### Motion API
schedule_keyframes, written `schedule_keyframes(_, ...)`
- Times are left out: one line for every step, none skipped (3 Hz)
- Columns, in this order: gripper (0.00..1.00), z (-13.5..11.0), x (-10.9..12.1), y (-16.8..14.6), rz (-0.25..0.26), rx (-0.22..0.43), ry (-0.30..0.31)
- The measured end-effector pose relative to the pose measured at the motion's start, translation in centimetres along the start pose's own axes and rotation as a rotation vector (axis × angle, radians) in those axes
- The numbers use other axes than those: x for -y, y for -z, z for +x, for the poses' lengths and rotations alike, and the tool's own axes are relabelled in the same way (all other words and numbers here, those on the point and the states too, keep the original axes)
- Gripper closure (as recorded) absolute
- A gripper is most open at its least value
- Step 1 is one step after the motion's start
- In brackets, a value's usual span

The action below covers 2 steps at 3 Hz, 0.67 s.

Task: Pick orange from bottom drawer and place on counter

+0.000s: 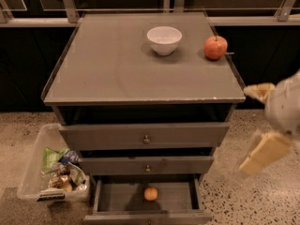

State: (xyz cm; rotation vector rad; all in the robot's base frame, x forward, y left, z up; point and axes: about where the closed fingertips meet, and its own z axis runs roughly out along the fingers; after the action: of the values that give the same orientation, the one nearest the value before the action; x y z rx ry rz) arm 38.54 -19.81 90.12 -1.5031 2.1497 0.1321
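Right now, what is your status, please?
Pincer open, empty, off right of the counter. Orange lies in open bottom drawer. Bowl and apple on counter; nothing covers orange.

The scene is dim overall, lit from above. The grey tabletop [108,74] takes most of the light and shows a broad, soft sheen near its middle, with a thin bright line along its front edge. The bowl [164,40] and the apple [215,47] throw short, soft shadows close around their bases. Behind the cabinet the background falls to near black. The bottom drawer [122,198] is moderately lit, and the orange [150,194] in it is clearly lit, a dark shadow pooling beside it. The speckled floor [253,200] is moderately bright. At the right edge, beside the cabinet, the pale pincer [265,125] is smeared by motion blur.
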Motion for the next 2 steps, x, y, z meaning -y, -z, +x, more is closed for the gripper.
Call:
schedule_keyframes(0.00,1.3,-3.6,-5.0,-0.024,0.131,-0.143)
schedule_keyframes(0.00,1.5,-7.4,-12.0,-0.086,0.221,-0.289)
